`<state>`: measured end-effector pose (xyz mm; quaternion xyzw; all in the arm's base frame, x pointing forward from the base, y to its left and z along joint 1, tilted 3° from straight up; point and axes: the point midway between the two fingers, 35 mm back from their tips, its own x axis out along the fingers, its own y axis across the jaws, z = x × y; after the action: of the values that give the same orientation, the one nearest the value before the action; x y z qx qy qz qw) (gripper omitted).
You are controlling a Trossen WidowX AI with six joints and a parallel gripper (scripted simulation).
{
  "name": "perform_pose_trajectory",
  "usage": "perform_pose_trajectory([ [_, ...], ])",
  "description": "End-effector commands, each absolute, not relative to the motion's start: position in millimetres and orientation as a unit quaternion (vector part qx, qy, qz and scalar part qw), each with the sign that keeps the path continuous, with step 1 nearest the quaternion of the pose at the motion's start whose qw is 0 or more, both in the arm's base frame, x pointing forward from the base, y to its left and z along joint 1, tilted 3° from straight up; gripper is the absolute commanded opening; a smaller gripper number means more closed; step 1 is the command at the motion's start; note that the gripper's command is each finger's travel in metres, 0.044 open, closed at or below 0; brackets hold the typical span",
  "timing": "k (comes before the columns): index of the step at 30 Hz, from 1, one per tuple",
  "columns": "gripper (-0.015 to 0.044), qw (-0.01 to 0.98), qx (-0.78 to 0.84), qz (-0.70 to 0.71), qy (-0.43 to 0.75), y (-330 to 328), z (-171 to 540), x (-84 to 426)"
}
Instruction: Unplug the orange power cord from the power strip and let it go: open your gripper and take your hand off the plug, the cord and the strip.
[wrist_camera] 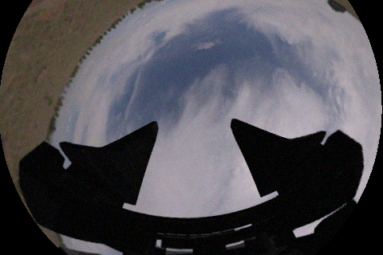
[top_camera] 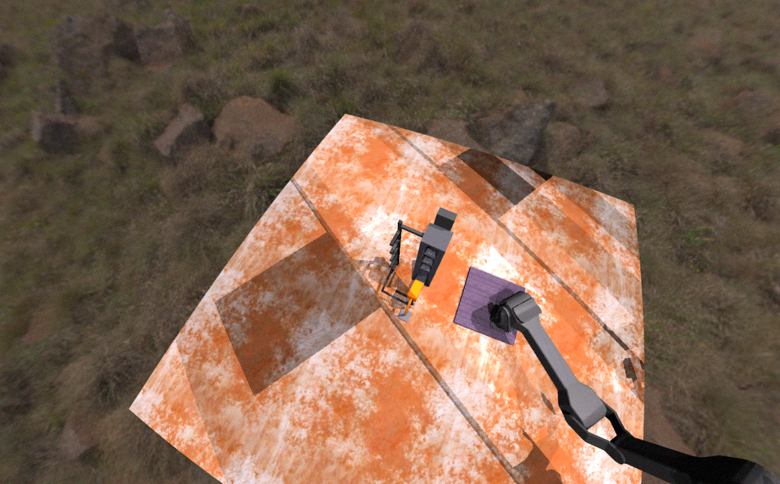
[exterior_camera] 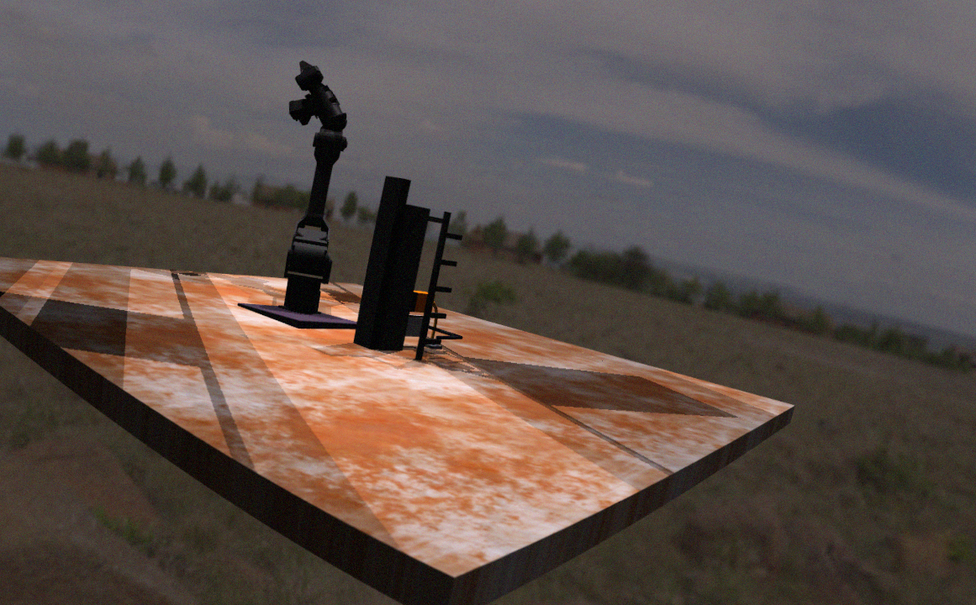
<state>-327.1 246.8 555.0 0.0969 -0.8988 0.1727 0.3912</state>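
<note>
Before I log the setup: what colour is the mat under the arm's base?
Purple mat, best seen in the top view.

Surface: a rust-orange and white mottled table top (top_camera: 332, 385), a thick slab with a dark edge, crossed by thin dark seams and darker square patches.
Landmark: the power strip (top_camera: 432, 253), a dark grey block standing upright on end near the middle of the slab.
Beside the strip: a black rack (top_camera: 396, 253) of short rungs stands just to one side of it, its thin frame reaching the slab at the strip's foot.
At the strip's foot: the orange plug (top_camera: 415, 289), low on the strip.
Purple mat (top_camera: 478, 294): flat on the slab, near the strip on the side away from the rack.
On the mat: the robot arm's base (exterior_camera: 303, 289).
</note>
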Motion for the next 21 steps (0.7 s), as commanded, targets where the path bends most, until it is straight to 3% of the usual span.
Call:
perform_pose_trajectory([
  [1,0.0374,0.393,0.098,0.169,-0.898,244.6,556.7,-326.0],
  [9,0.0164,0.498,0.137,0.006,-0.856,152.2,619.3,-269.2],
  [21,0.0160,0.687,0.152,-0.208,-0.679,12.2,668.0,-126.1],
])
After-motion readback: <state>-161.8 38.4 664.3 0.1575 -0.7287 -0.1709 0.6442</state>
